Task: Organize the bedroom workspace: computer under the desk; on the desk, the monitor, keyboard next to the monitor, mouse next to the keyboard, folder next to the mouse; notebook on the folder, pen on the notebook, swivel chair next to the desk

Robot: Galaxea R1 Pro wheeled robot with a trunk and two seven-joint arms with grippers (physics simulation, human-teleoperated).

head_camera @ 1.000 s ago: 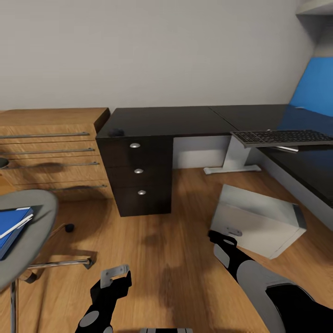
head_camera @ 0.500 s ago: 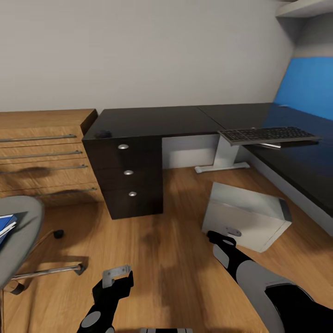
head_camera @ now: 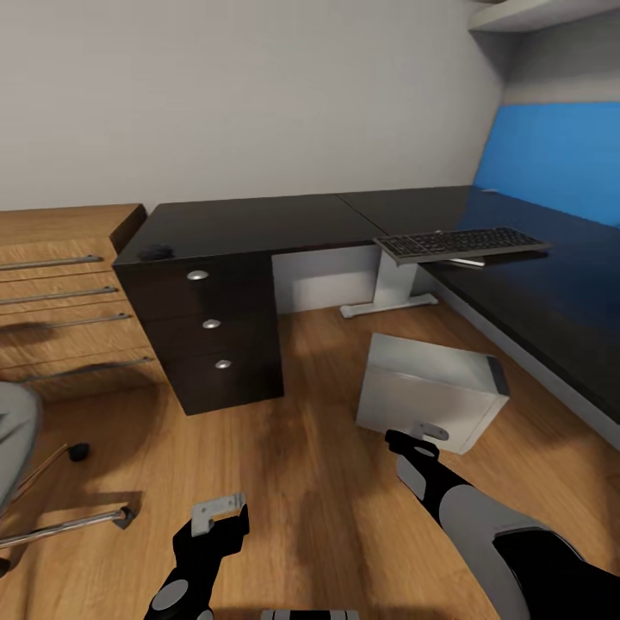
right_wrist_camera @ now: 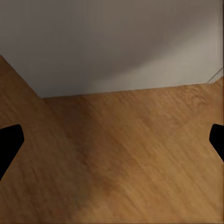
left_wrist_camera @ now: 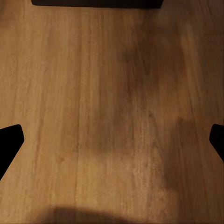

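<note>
So the computer [head_camera: 430, 392] sits on the floor at center right of the head view, out in the open beside the desk [head_camera: 258, 226]. My right gripper [head_camera: 412, 444] hangs just in front of it, fingers spread, nothing held; left gripper [head_camera: 217, 513] is spread too. I'd press flat and low on the case, pushing it slowly under the top near the keyboard [head_camera: 461, 244].

The computer [head_camera: 428, 392] blocks the floor [head_camera: 301, 465] before the desk [head_camera: 258, 226].
</note>
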